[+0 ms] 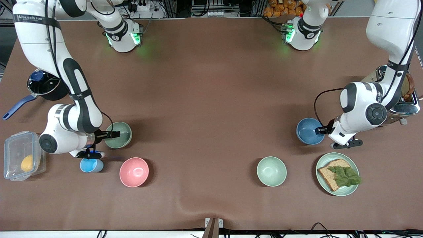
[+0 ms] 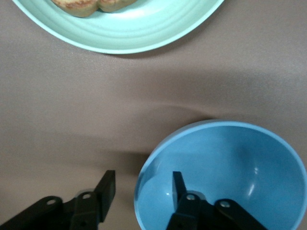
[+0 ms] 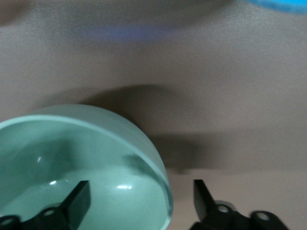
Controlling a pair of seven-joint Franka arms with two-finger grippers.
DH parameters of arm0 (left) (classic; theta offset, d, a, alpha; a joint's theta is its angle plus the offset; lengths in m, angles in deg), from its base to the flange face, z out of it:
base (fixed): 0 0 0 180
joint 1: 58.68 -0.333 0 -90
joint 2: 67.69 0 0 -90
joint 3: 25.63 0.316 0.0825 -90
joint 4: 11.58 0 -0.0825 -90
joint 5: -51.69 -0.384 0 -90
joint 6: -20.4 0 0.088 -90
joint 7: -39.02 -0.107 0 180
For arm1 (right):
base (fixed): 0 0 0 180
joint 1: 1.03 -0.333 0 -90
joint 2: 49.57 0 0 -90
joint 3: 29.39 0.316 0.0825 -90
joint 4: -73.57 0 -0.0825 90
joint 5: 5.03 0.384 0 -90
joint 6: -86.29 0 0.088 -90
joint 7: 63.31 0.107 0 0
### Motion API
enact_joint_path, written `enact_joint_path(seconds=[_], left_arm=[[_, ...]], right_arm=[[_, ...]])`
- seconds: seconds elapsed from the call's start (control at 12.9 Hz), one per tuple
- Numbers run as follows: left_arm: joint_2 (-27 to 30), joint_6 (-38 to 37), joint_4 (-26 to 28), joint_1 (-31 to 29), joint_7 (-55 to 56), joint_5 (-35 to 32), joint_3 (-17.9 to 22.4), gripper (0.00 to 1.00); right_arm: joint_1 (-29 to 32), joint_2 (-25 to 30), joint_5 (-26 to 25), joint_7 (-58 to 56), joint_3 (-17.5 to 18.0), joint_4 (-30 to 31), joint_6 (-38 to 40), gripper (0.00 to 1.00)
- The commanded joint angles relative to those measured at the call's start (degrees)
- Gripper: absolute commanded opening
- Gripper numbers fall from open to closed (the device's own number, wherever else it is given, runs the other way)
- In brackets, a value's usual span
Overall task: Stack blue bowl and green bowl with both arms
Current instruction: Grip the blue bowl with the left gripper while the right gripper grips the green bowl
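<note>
Both arms are working at once. The right gripper (image 1: 110,135) is straddling the rim of the green bowl (image 1: 119,135) at the right arm's end of the table, its fingers spread, one inside the bowl and one outside, not yet pinching. The left gripper (image 1: 322,130) is doing the same at the blue bowl (image 1: 309,131) at the left arm's end, jaws parted around the wall at the bowl's three o'clock edge in the front view.

To do this grasp well, each gripper should probably be sinking until the rim sits deep between the fingers, then closing squarely, since a glossy wall could slip from a shallow pinch.

The wrist views are showing what the front view cannot: the left wrist view has one finger (image 2: 180,189) inside the blue bowl (image 2: 230,167) and the other on the table side, while the right wrist view shows the green bowl's rim (image 3: 158,167) passing between the spread fingers. Only the front view is showing the pink bowl (image 1: 134,172) and the pale green bowl (image 1: 271,171) lying nearer the camera.
</note>
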Motion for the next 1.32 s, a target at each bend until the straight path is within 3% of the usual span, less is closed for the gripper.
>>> enact_joint_path(seconds=[0.0, 0.47, 0.7, 1.24], left_arm=[[-0.1, -0.4, 0.0, 0.1, 0.5, -0.7, -0.2, 0.00], [-0.1, -0.4, -0.8, 0.0, -0.8, -0.7, -0.3, 0.00], [1.2, -0.7, -1.2, 0.2, -1.1, -1.0, -0.7, 0.00], [3.4, -11.6, -8.6, 0.2, -0.2, -0.3, -6.3, 0.00]], right_arm=[[0.8, 0.0, 3.0, 0.0, 0.4, 0.3, -0.6, 0.17], [1.0, 0.1, 3.6, -2.2, 0.4, 0.2, -0.6, 0.01], [0.3, 1.4, 3.6, -1.9, 0.6, -0.1, 0.3, 0.00], [-1.3, 2.9, 11.3, 11.3, 8.8, -2.4, 1.8, 0.00]])
